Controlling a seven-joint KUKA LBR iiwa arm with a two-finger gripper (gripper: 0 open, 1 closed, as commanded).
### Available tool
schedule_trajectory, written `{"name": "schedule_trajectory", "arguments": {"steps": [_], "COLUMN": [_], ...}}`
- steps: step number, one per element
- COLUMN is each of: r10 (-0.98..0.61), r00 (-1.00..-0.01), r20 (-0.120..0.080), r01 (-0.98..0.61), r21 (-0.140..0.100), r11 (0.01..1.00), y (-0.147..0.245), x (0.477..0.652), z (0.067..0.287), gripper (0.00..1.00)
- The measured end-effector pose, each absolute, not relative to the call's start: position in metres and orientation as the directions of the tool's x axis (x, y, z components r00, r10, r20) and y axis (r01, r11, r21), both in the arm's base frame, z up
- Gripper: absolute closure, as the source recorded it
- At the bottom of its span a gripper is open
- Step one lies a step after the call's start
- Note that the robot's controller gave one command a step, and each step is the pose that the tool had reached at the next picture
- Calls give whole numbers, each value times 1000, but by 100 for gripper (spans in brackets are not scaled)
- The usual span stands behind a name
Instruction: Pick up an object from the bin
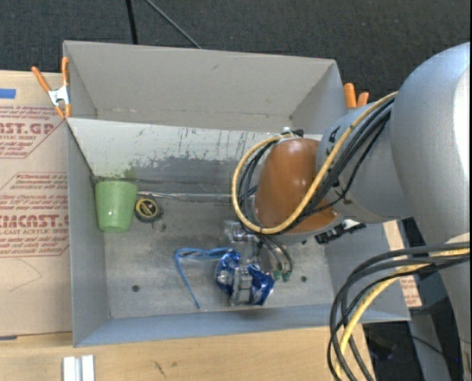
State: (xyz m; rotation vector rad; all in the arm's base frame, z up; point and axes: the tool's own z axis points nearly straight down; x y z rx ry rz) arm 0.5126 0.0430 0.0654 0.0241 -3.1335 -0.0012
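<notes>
the gripper is down on the floor of the grey bin, set right into a crumpled blue shiny thing that looks like foil or wrapping, its folds showing on both sides of the metal tip. a thin blue cord runs out from it in a loose loop to the view's left of the gripper. whether the gripper is clenched on the blue thing or released i cannot tell, the wrist's orange cover and looped cables hang just above it. the blue thing lies near the bin's front wall, just below the gripper in the view, with little room on that side. farther left and toward the back the floor is bare and scuffed. well apart to the left a pale green cup lies by the left wall, and a small dark ring with a gold face rests just beside it.
</notes>
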Motion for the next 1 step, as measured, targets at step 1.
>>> {"name": "schedule_trajectory", "arguments": {"steps": [1], "r10": [-15], "r00": [-1000], "r20": [0], "r01": [-15], "r21": [2], "r11": [1000], "y": [43], "x": [515], "z": [70], "gripper": [100]}}
